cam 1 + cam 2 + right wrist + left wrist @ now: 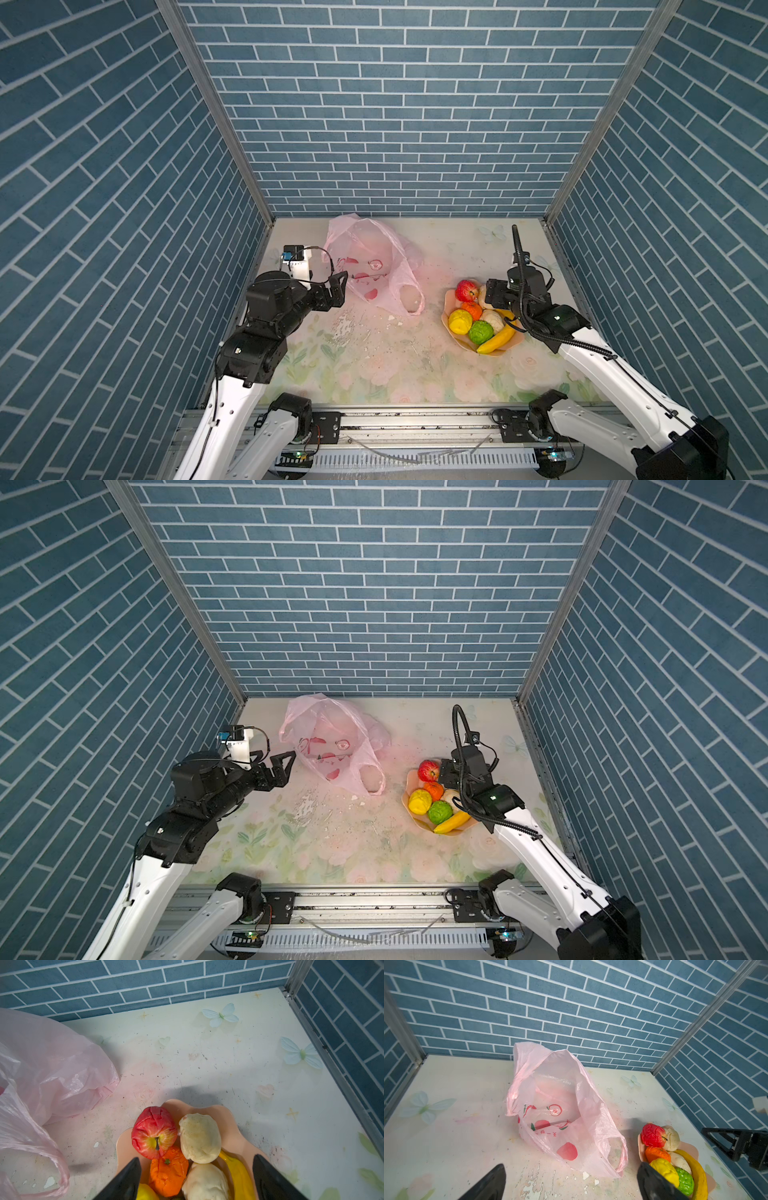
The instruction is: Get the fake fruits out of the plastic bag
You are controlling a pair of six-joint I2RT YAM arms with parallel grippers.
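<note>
Partly hidden cream lump point(482, 297), banana point(239, 1174) cropped

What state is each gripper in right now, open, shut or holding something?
Left gripper: open, empty, beside the plastic bag.
Right gripper: open, empty, over the fake fruits in the bowl.

A: Entry one: free room?
B: Bare table point(399, 365) is stretching out in front of the plastic bag point(374, 266), with only paint flakes point(345, 328) lying on it. A lane is running open along the bag's right side.
A: Entry two: obstructions?
B: Right of the bag, beyond that lane, the bowl point(512, 341) of fake fruits point(460, 321) is sitting, the right gripper point(196, 1158) hanging over it, jaws parted. The left gripper point(276, 755) is hovering just left of the bag, jaws wide. The back wall point(415, 124) is crowding in behind the bag.
</note>
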